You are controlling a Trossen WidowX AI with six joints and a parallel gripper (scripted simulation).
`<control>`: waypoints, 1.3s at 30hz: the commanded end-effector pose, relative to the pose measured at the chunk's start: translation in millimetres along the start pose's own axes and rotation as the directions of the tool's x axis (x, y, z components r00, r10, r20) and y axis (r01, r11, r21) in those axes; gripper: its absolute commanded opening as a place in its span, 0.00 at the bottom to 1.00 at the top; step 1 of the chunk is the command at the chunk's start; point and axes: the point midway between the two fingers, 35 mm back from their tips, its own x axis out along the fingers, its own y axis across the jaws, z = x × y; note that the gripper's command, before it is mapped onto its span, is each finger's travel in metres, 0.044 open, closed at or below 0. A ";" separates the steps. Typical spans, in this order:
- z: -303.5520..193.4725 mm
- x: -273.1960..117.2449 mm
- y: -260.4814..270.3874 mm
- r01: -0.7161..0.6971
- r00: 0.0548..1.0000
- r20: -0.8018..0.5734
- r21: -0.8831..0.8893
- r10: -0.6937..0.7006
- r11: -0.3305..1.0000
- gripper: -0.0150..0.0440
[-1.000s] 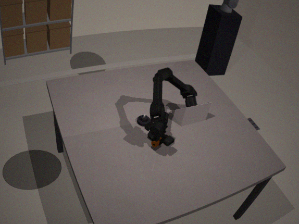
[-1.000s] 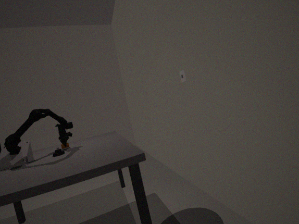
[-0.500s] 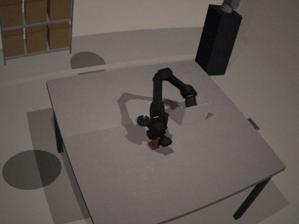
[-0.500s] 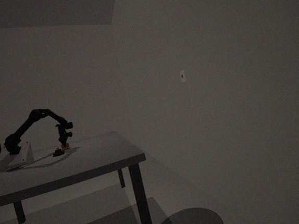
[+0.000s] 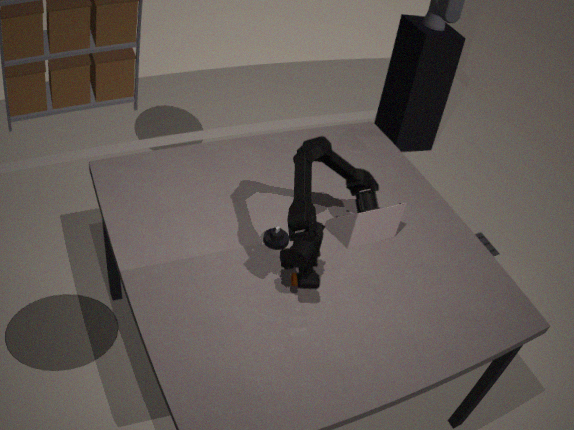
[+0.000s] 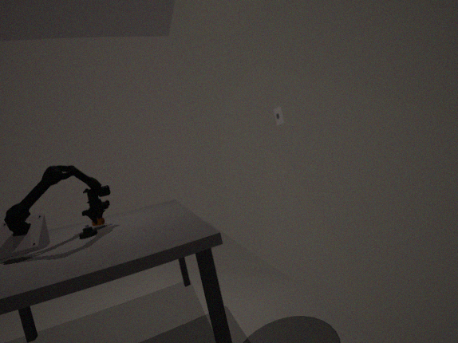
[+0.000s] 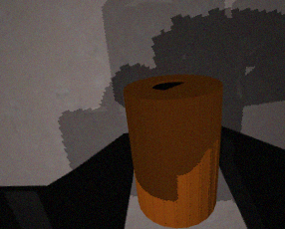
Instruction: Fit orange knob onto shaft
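So the gripper (image 5: 295, 276) (image 6: 96, 220) (image 7: 172, 137) has its fingers clamped on the orange knob (image 5: 294, 279) (image 6: 98, 222) (image 7: 174, 149), one on each side of it. Wrist cam shows the dark hole in the knob's end face pretty clearly, though I can't really make out its flat side. The knob's off the shaft (image 5: 277, 229), near the pedestal (image 5: 275, 239) (image 6: 88, 232) but not on it. Pedestal's just sitting on the table (image 5: 320, 350) (image 6: 152, 239), shaft sticking up, nothing fitted on it.

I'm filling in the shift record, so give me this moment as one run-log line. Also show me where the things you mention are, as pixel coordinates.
hand (image 6: 98, 221) (image 7: 172, 137): shut on orange knob (image 5: 294, 280) (image 6: 98, 222) (image 7: 174, 144) | round pedestal (image 5: 275, 240) (image 6: 88, 233): shaft (image 5: 277, 229) bare | fit: not done | flat-side alignment: cannot tell
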 end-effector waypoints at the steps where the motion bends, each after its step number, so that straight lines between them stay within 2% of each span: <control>1: 0.2 -2.4 0.5 -0.006 1.000 -0.001 0.074 0.006 0.997 0.56; 7: 0.2 -2.4 0.5 -0.006 1.000 -0.001 0.095 0.006 0.995 0.56; 18: 0.2 -2.4 0.5 -0.005 1.000 -0.001 0.437 0.006 0.900 0.56; 27: 0.2 -2.4 0.5 -0.005 1.000 -0.001 0.475 0.006 0.880 0.56; 39: 0.2 -2.4 0.5 -0.003 1.000 -0.001 0.778 0.006 0.629 0.56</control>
